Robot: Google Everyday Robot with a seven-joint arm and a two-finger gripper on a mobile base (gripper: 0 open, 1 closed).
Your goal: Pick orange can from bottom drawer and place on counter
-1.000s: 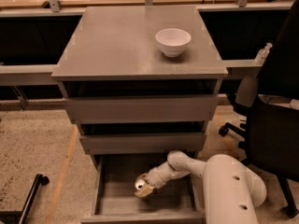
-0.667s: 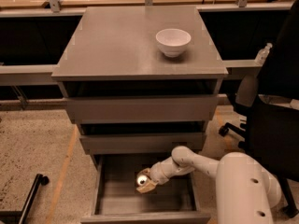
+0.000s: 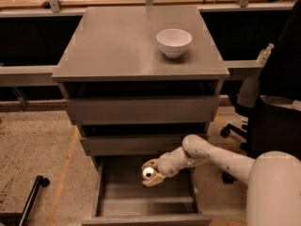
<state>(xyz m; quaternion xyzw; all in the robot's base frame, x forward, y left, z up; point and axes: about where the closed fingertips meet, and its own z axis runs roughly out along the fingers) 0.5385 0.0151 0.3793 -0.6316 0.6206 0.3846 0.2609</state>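
The claw (image 3: 151, 173) is clamped on the can (image 3: 148, 173), one finger above it and one below, and hangs over the open bottom drawer (image 3: 141, 218). The can is tipped, its shiny top facing up toward the camera, and seems lifted off the drawer floor. The arm (image 3: 214, 155) reaches in from the right, just under the middle drawer (image 3: 141, 144). Above that sits the top drawer (image 3: 141, 108), pulled out a little. On the counter (image 3: 113, 41) a white bowl (image 3: 174, 42) stands a little right of the middle. A dark chair (image 3: 275, 121) stands to the right.
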